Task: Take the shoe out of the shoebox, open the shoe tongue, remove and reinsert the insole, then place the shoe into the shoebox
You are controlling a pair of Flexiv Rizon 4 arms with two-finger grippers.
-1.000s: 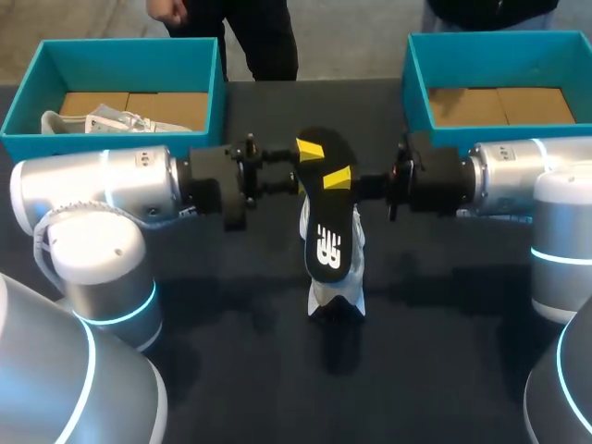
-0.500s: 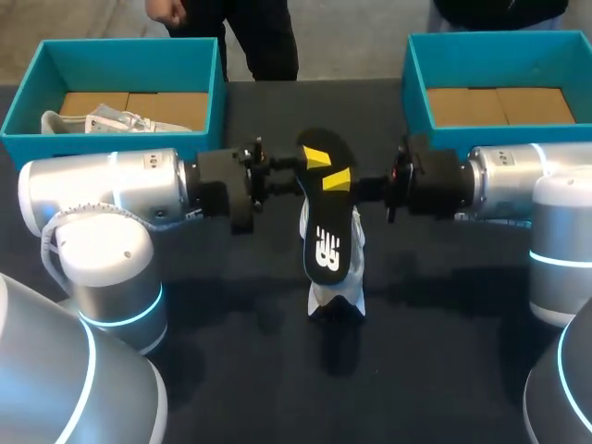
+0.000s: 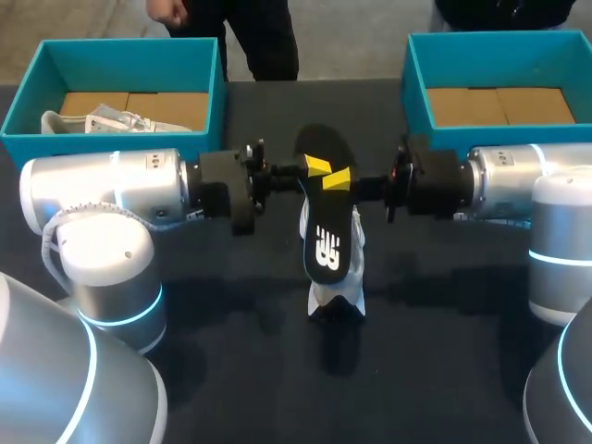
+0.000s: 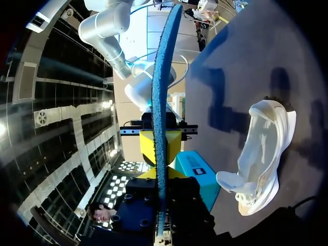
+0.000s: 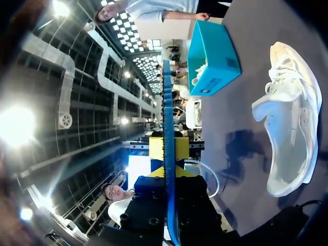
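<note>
A black insole with a white logo is held flat above the table's middle from both sides. My left gripper is shut on its far end from the left, and my right gripper is shut on it from the right. In the left wrist view the insole runs edge-on between my left gripper's fingers. The right wrist view shows the insole the same way in my right gripper. The white shoe lies on the dark table under the insole, and also appears as the shoe and the shoe.
A teal shoebox at the back left holds another white shoe. A second teal shoebox stands at the back right with only cardboard inside. Both arms stretch level across the table's middle.
My left gripper has moved right to the insole and closed on it. My right gripper, the insole and the shoe have stayed where they were.
</note>
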